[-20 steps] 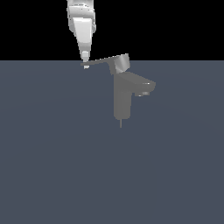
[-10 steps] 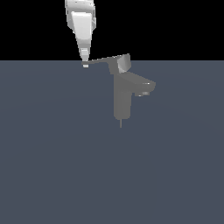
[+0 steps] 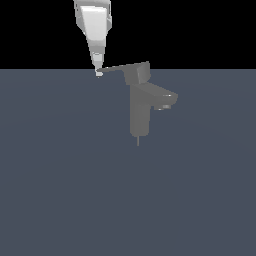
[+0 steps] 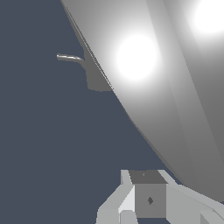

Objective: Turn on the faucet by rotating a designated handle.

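Slate floor, faucet [image 3: 140, 112], gripper [image 3: 98, 73] (opening unclear) at handle [image 3: 120, 68] tip.

gripper [image 3: 98, 73] | jaws too small to tell | arm cut off at top edge

A flat, dull blue-grey floor [image 3: 75, 190] fills the lower part of the exterior view, plain and unmarked; above its straight far edge lies a black backdrop [image 3: 200, 30]; the wrist view shows the same blue-grey surface.
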Controlling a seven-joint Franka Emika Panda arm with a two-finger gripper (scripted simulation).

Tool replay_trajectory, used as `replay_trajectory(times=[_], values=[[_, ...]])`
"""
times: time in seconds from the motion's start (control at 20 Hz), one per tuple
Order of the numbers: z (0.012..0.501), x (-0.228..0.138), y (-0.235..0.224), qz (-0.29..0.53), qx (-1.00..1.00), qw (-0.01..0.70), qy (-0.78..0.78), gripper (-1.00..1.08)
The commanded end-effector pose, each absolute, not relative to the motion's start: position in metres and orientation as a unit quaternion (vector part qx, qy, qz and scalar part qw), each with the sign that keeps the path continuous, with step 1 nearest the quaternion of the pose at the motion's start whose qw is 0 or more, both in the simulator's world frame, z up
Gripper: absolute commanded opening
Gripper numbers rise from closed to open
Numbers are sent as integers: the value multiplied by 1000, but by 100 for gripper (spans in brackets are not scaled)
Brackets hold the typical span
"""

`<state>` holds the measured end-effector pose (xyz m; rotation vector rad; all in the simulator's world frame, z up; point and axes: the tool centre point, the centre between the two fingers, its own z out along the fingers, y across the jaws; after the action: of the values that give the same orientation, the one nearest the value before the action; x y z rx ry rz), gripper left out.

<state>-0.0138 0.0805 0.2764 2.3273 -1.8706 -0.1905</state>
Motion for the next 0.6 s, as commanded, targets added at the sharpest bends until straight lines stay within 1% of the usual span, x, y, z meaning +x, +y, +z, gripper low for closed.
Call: replay_trajectory(times=[0.0, 0.3, 0.4, 0.55], values=[[280, -22, 80, -64, 776, 75, -623, -100], [283, -39, 77, -64, 776, 75, -623, -100], [278, -37, 76, -65, 775, 79, -623, -100], [280, -43, 67, -64, 775, 79, -623, -100]])
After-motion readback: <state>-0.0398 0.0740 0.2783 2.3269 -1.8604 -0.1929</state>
